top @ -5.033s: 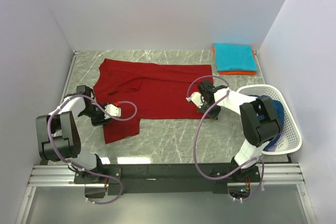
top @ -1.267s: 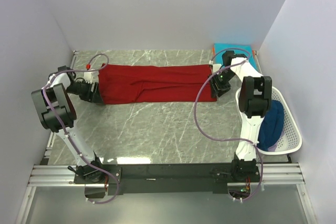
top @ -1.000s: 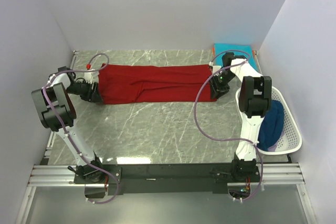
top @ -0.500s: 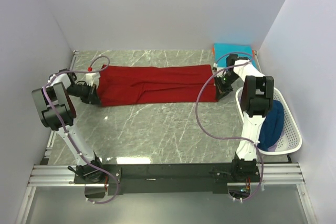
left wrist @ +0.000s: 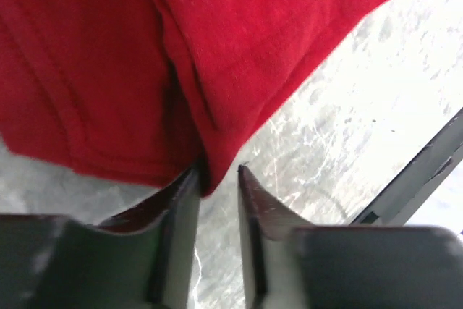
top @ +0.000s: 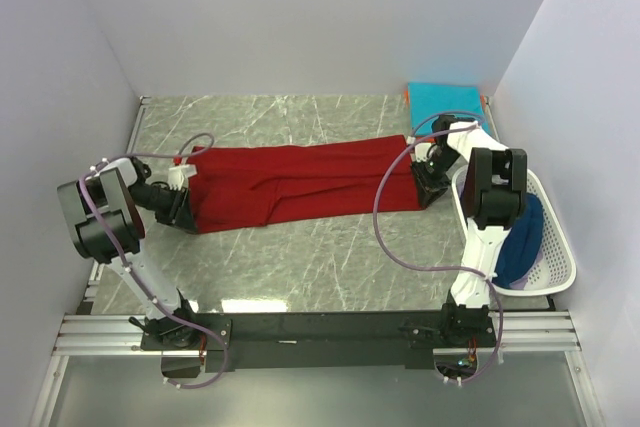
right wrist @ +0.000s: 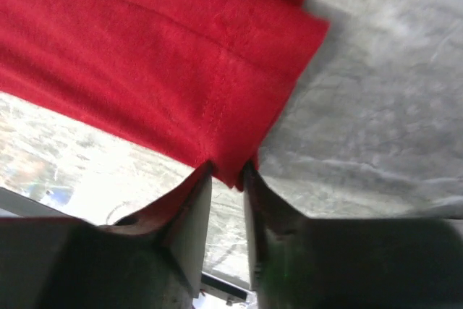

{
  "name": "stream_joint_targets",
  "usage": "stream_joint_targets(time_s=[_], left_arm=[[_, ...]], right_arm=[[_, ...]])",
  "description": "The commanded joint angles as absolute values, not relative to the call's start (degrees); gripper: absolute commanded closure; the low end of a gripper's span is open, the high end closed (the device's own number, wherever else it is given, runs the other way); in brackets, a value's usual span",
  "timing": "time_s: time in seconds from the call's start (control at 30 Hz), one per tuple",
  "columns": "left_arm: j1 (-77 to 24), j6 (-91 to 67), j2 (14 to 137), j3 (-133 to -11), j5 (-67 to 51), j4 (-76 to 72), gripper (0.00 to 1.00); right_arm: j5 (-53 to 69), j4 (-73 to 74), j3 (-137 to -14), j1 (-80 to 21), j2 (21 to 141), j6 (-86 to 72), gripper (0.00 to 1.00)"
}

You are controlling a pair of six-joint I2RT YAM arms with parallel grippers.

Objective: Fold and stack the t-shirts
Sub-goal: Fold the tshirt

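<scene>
We see red shirt (top: 300, 182) lying as long folded band across mid-desk, from near left edge to near right edge. Our left gripper (left wrist: 217, 171) has just released its left end, right gripper (right wrist: 228, 168) has just released its right end. Teal shirt (top: 440, 102) lies folded at far right corner. Navy shirt (top: 520, 237) sits in basket (top: 558, 242) at right edge.

The red shirt (top: 300, 184) is stretched as a long band across the middle of the table (top: 320, 267). Its ends have just been released by the left gripper (top: 186, 209) and the right gripper (top: 424, 189), and it bars the way from side to side. In front of it, toward the arm bases, there is a wide field of bare marble. Behind it a narrower bare strip runs to the back wall. The teal shirt (top: 445, 102) takes the far right corner and the basket (top: 562, 269) takes the right edge. The right arm's cable (top: 378, 217) loops over the near field.
</scene>
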State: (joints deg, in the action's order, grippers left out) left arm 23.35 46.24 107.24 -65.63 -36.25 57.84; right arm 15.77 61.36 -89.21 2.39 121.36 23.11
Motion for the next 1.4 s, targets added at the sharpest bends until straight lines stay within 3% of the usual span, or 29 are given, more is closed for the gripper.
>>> stream_joint_targets(time_s=[0.0, 0.07, 0.27, 0.4, 0.63, 0.87, 1.37], left_arm=[[25.13, 48.24, 102.40, -66.96, -39.71, 59.13, 0.64], [26.01, 50.09, 100.82, -68.55, -43.50, 61.25, 0.61], [25.93, 50.19, 96.68, -70.67, -48.95, 64.25, 0.59], [25.58, 45.11, 97.03, -68.47, -49.39, 62.50, 0.59], [24.00, 37.98, 98.87, -66.09, -47.73, 57.84, 0.57], [22.32, 30.68, 103.09, -65.83, -45.44, 54.49, 0.52], [22.41, 23.91, 105.38, -64.69, -41.31, 50.36, 0.46]], right_arm=[[14.05, 62.75, -89.73, 2.11, 117.17, 25.40, 0.63], [18.51, 64.15, -91.05, 1.06, 113.39, 25.31, 0.59], [29.95, 62.59, -92.64, -5.17, 106.44, 20.14, 0.58], [37.25, 55.65, -91.15, -14.30, 105.82, 13.81, 0.57], [42.45, 40.36, -91.58, -27.31, 111.44, -1.02, 0.56], [44.12, 26.47, -91.93, -35.93, 117.77, -14.05, 0.43], [46.32, 16.09, -93.16, -41.04, 128.32, -28.03, 0.37]])
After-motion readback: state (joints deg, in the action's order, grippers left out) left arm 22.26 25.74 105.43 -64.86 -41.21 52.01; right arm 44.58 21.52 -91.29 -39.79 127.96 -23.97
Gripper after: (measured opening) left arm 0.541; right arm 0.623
